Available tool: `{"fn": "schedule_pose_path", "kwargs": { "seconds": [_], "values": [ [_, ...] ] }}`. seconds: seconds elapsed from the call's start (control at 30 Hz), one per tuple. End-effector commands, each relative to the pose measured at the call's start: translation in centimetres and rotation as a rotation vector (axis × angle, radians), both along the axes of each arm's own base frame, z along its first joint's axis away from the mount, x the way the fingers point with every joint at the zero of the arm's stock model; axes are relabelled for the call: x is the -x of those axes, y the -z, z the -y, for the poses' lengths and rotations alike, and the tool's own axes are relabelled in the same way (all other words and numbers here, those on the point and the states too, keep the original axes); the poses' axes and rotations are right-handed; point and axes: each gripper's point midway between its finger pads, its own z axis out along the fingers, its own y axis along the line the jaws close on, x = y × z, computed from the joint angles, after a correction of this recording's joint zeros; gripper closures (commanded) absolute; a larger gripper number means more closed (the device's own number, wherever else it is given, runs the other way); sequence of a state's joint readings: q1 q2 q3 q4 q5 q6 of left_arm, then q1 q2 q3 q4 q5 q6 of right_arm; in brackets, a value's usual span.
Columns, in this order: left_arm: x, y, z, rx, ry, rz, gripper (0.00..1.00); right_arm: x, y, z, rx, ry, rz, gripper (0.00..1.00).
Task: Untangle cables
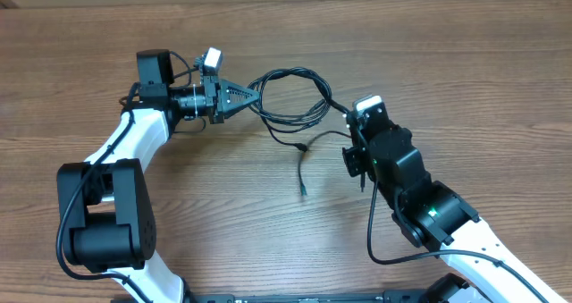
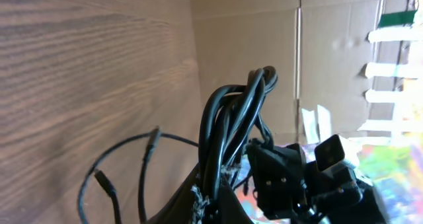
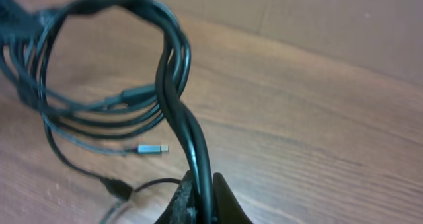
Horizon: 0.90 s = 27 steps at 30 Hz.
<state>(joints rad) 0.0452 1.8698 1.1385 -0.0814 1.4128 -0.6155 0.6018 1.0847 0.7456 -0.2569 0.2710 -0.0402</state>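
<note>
Overhead, left gripper [image 1: 255,95] pinching cables [image 3: 197,151] at 9 o'clock, right gripper [image 1: 348,117] pinching at 3 o'clock, plug [image 1: 304,191] at 6 o'clock

Black cables [image 3: 193,138], one plug [image 3: 153,149] silver-tipped; table [image 1: 223,223] was brown wood-grain; arms [image 1: 134,135] white and black; wall [image 2: 251,26] was tan cardboard.

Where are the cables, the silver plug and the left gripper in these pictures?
cables [image 3: 173,78]: right wrist view, on the twisted bundle.
silver plug [image 3: 153,149]: right wrist view, on its metal tip.
left gripper [image 1: 255,95]: overhead view, between its closed fingertips.
</note>
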Motion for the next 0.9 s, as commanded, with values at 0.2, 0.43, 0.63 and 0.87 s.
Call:
{"fn": "schedule_pose_path", "kwargs": {
  "seconds": [0.2, 0.43, 0.63, 0.87],
  "values": [
    [-0.2, 0.2, -0.3, -0.090, 0.023, 0.348, 0.95, 1.4, 0.2, -1.8, -0.052, -0.136, -0.054, 0.94],
    [0.1, 0.4, -0.1, -0.105, 0.042, 0.434, 0.96, 2.1, 0.7, -2.4, -0.128, -0.147, -0.118, 0.94],
    [0.4, 0.4, 0.7, -0.105, 0.068, 0.470, 0.96, 2.7, 0.8, -3.8, -0.289, -0.129, -0.209, 0.94],
    [0.6, 0.4, 1.2, -0.106, 0.081, 0.485, 0.96, 2.4, 2.9, -4.0, -0.351, -0.047, -0.312, 0.80]
  ]
}}
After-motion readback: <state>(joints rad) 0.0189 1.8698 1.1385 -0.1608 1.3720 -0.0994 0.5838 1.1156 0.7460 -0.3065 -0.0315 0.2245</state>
